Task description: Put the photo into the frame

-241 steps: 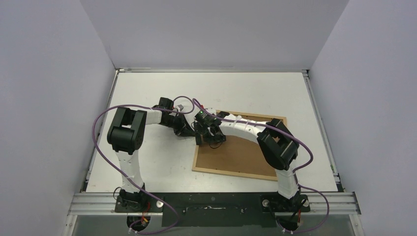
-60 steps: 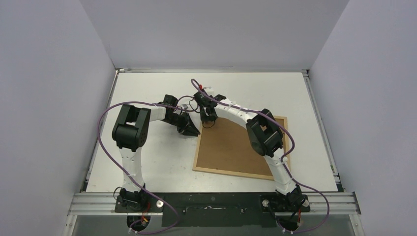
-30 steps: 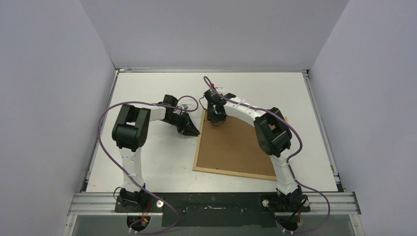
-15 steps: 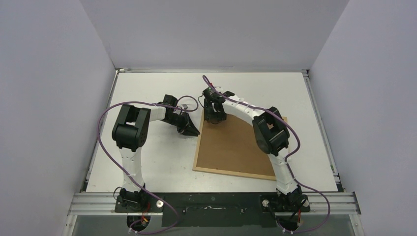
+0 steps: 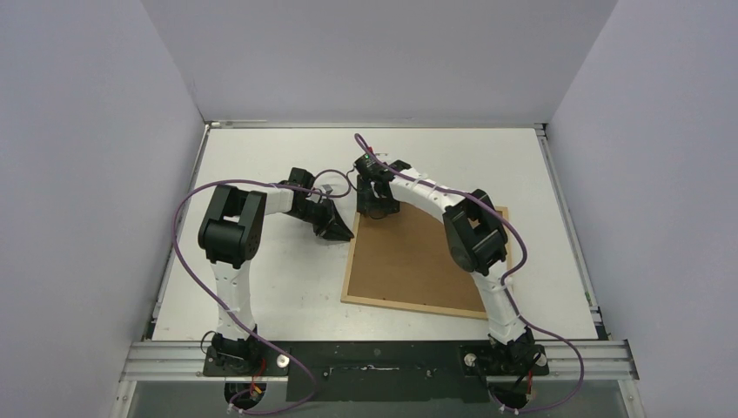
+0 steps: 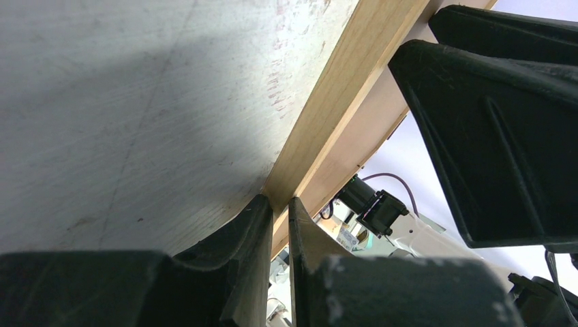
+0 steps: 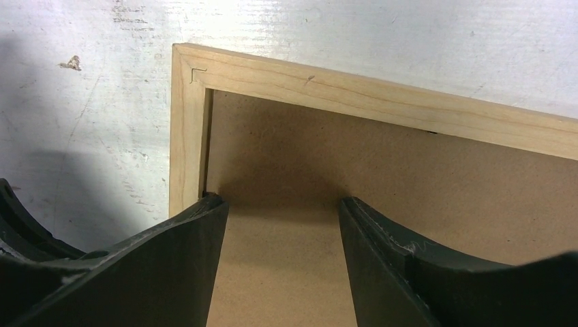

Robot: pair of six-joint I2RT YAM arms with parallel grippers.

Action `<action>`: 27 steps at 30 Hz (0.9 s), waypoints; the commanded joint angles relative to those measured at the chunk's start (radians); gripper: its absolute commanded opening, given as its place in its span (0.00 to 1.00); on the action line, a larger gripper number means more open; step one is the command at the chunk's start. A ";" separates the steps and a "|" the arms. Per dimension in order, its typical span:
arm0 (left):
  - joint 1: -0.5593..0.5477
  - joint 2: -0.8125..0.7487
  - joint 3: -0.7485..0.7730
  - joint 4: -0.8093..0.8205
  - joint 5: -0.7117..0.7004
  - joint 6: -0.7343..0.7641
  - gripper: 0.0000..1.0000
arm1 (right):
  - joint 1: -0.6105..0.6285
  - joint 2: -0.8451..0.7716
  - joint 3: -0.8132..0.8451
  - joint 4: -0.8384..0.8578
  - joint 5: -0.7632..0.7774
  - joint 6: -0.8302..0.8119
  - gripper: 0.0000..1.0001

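At the far-left corner of the frame [image 7: 341,87], you had both grippers working close together.

- Frame: it lay flat on the table [image 5: 278,279], right of centre. Its wider span ran left-right in the overhead view, slightly skewed. A brown backing board [image 7: 409,177] filled its opening.
- Photo: you had it in no view. It was possibly under the board, but that could not be confirmed.
- Right gripper [image 7: 279,204]: the jaws stood wide with nothing between them. The tips were at the board just inside the corner, one tip against the inner edge of the left rail.
- Left gripper [image 6: 281,199]: the fingers were drawn narrow with only a sliver between them. The tips gripped the left rail, one on each side of it.
- Nearer arm: your right was nearer the board, and your left was on the rail.
- Judgement: the coming move turned on that corner seam. The far rail lay straight ahead of your right tips and the left rail ran alongside them.
- Room: you had bare table to the left of the corner and beyond it. The two grippers were near each other, so there was little sideways slack between them. Your right forearm also crossed above the board.
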 commanded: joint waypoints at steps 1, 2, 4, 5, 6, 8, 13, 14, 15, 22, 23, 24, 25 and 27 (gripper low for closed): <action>0.007 0.074 -0.030 -0.045 -0.231 0.060 0.11 | 0.018 0.083 -0.002 0.012 -0.025 0.043 0.62; 0.007 0.074 -0.029 -0.045 -0.231 0.060 0.11 | 0.018 0.086 0.000 0.010 -0.023 0.044 0.62; 0.007 0.075 -0.029 -0.045 -0.231 0.060 0.11 | 0.021 0.092 0.003 0.005 -0.022 0.047 0.63; 0.007 0.075 -0.029 -0.045 -0.231 0.060 0.11 | 0.022 0.094 0.004 0.003 -0.018 0.048 0.63; 0.007 0.074 -0.029 -0.046 -0.230 0.060 0.11 | 0.024 0.096 0.005 0.000 -0.016 0.050 0.63; 0.007 0.075 -0.030 -0.045 -0.230 0.060 0.11 | 0.026 0.104 0.008 -0.004 -0.013 0.050 0.64; 0.007 0.074 -0.031 -0.045 -0.230 0.060 0.10 | 0.037 0.121 0.025 -0.034 0.018 0.043 0.65; 0.007 0.075 -0.031 -0.045 -0.230 0.060 0.10 | 0.041 0.128 0.030 -0.045 0.032 0.040 0.65; 0.007 0.074 -0.030 -0.045 -0.230 0.060 0.10 | 0.045 0.135 0.038 -0.059 0.043 0.035 0.65; 0.008 0.072 -0.031 -0.046 -0.231 0.058 0.10 | 0.071 0.200 0.064 -0.148 0.116 -0.010 0.59; 0.008 0.071 -0.032 -0.045 -0.231 0.058 0.10 | 0.074 0.203 0.059 -0.151 0.119 -0.013 0.58; 0.008 0.072 -0.031 -0.045 -0.230 0.058 0.10 | 0.076 0.203 0.055 -0.151 0.122 -0.016 0.57; 0.008 0.072 -0.032 -0.045 -0.230 0.059 0.10 | 0.078 0.202 0.051 -0.150 0.123 -0.019 0.56; 0.008 0.074 -0.031 -0.044 -0.230 0.059 0.11 | 0.080 0.197 0.053 -0.147 0.124 -0.023 0.54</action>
